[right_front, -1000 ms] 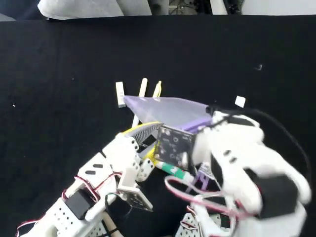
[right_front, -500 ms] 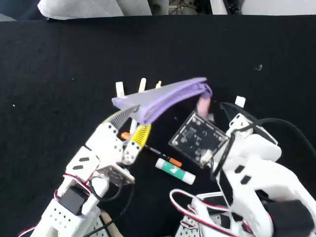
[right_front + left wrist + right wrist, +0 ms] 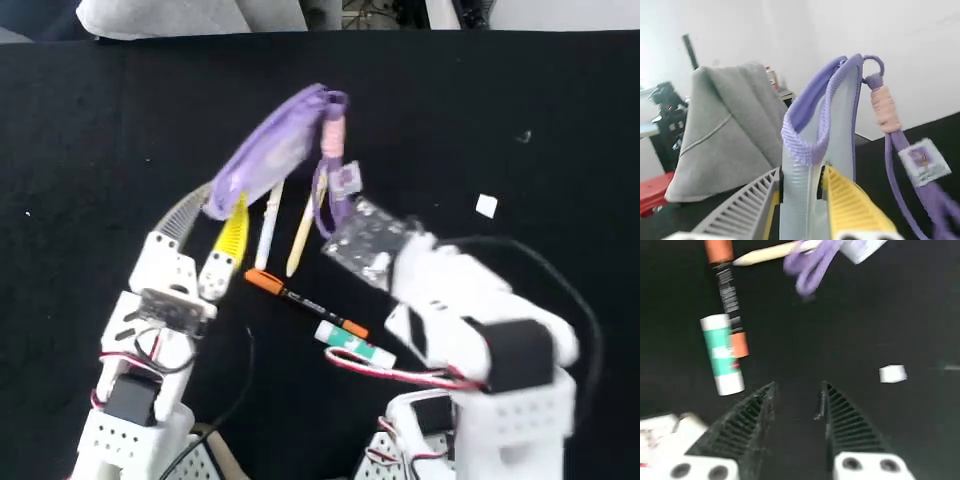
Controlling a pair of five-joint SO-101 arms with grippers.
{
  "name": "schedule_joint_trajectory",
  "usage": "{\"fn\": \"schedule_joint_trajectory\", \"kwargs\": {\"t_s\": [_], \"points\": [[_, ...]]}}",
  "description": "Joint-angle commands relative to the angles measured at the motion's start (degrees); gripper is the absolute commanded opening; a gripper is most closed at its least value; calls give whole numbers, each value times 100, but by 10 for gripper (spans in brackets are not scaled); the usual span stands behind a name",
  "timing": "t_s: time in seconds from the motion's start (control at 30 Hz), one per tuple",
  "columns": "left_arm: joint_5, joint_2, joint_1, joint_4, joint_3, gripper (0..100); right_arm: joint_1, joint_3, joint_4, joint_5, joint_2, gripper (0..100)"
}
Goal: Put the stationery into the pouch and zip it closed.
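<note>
My left gripper (image 3: 224, 198) is shut on the lower edge of the purple pouch (image 3: 270, 160), which it holds up off the table, tilted. In the left wrist view the pouch (image 3: 810, 150) is pinched between the grey and yellow fingers, its strap (image 3: 900, 150) with a pink tag hanging loose. Under it lie two pencils (image 3: 268, 225), an orange and black pen (image 3: 300, 300) and a green and white glue stick (image 3: 355, 345). My right gripper (image 3: 797, 387) is open over bare table, beside the glue stick (image 3: 722, 355) and the pen (image 3: 727, 290).
A small white eraser (image 3: 486, 206) lies apart on the right; the right wrist view has this eraser (image 3: 892, 374) too. The table is a black cloth (image 3: 520, 90). Grey fabric (image 3: 160, 15) lies beyond its far edge.
The left gripper has raised the pouch and carried it farther back, uncovering the pencils. The right arm has drawn away from the pouch and turned down toward the table.
</note>
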Motion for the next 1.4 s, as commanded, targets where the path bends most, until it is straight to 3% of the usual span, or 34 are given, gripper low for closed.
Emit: {"fn": "schedule_joint_trajectory", "kwargs": {"t_s": [0.0,0.17,0.37,0.57,0.77,1.0,1.37], "points": [[158,44,-295,-53,-75,116,-897,629,-18,-519,-48,138],[158,44,-312,-9,22,116,-1600,1429,-835,-1073,-22,138],[167,35,-338,422,-13,116,-1662,2536,-2365,-1055,84,138],[220,35,-848,422,22,116,-1644,2782,-3508,-1064,1297,136],[624,35,-1314,422,22,116,-1670,2730,-3675,-1029,2202,134],[642,35,-1508,396,171,116,-1996,3336,-3736,-703,2070,134],[651,35,-1789,422,400,116,-1952,4048,-4677,-721,2097,136]]}}
